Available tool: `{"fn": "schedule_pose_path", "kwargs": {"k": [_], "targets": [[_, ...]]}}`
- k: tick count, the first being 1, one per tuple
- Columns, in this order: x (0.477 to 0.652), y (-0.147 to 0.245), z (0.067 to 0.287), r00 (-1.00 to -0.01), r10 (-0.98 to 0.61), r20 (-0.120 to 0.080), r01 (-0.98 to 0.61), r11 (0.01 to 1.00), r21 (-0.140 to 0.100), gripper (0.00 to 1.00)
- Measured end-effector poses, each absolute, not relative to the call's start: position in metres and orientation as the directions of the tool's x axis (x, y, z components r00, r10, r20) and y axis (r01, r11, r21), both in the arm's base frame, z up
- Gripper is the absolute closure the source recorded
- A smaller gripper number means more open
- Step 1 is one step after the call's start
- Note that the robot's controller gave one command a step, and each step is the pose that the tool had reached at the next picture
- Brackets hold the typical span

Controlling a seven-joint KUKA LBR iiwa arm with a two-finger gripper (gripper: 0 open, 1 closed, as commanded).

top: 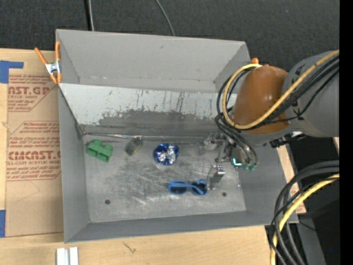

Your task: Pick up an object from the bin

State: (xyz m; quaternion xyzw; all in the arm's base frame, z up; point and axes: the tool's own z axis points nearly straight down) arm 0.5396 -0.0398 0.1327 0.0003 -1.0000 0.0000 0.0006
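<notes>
Bin [71, 164] of grey metal holds a green block [99, 149] at left; then a small grey piece [133, 146]; a blue-and-white crumpled ball [165, 154]; nearer the front, a flat blue thing [187, 188]; the gripper [218, 174] hangs just right of it; whether it is spread or closed cannot be told.

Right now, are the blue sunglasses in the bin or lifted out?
In the bin: the blue sunglasses lie on its floor, beside the gripper.
</notes>
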Motion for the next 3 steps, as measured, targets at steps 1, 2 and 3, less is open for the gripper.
{"fn": "schedule_pose_path", "kwargs": {"k": [1,2,3], "targets": [[0.512,-0.029,0.073,-0.971,0.237,-0.012,0.237,0.972,0.003,0.00],[0.513,-0.028,0.074,-0.972,0.236,-0.010,0.236,0.972,0.003,1.00],[0.504,-0.046,0.207,-0.968,0.251,-0.009,0.251,0.968,0.002,1.00]]}}
